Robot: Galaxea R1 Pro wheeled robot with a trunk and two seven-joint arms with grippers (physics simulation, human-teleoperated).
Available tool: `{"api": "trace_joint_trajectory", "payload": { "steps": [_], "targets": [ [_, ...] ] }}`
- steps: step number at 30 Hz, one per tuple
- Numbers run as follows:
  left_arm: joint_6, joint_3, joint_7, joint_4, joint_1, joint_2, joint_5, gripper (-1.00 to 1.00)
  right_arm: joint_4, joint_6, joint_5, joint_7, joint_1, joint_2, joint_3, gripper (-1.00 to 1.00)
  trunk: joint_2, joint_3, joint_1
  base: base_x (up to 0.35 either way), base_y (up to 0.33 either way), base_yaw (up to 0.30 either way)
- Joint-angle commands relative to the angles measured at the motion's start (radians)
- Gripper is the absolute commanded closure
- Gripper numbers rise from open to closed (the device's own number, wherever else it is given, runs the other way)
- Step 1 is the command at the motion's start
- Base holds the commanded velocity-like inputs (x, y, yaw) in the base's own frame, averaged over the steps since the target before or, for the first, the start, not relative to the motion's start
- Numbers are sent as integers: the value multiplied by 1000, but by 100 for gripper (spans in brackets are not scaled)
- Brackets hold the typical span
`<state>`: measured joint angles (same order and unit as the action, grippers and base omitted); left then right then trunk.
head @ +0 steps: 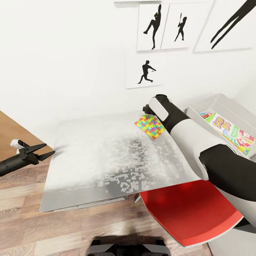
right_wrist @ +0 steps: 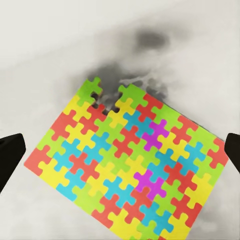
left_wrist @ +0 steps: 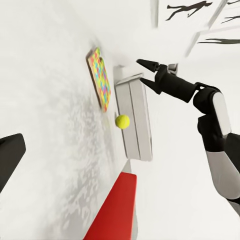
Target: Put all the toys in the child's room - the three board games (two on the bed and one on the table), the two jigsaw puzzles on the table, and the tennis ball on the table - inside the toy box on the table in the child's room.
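The right arm (head: pixel 199 142) is covering the far right corner of the jigsaw puzzle (head: pixel 150 126) and part of the toy box (head: pixel 227 103). The frame edge at three o'clock is cutting off the Skip-Bo box (head: pixel 229 132). The red chair (head: pixel 192 209) is sitting partly hidden beneath the table (head: pixel 106 156).

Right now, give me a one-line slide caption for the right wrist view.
Open right gripper poised directly over a multicolour jigsaw puzzle lying flat on the pale table.

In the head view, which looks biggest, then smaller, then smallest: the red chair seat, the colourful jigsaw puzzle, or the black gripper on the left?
1. Red chair seat, biggest, though nearest the camera.
2. Left gripper.
3. Flat multicolour jigsaw puzzle, smallest; it lies farther away.
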<state>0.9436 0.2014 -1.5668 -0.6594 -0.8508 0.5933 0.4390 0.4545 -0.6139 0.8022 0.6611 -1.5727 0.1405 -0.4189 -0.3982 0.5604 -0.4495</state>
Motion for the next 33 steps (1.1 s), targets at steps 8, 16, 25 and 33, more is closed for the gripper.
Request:
{"api": "trace_joint_trajectory", "payload": {
  "steps": [8, 16, 25, 33],
  "targets": [
    [11, 0, -4, 0, -1, 0, 0, -100, 0, -3, -5, 8, -19, -6, -8, -100, -2, 15, 0, 54, 0, 0],
    [11, 0, -4, 0, -1, 0, 0, -100, -1, -3, -11, 8, -43, -8, -8, -100, -2, 28, 0, 90, 0, 0],
    [11, 1, -4, 0, -1, 2, 1, -100, 0, -3, -12, 7, -57, -12, -8, -100, -2, 42, 0, 77, 0, 0],
    [12, 1, -4, 0, -1, 2, 0, -100, 0, -7, -13, 8, -59, -5, -8, -100, -2, 52, 0, 17, 0, 0]
  ]
}}
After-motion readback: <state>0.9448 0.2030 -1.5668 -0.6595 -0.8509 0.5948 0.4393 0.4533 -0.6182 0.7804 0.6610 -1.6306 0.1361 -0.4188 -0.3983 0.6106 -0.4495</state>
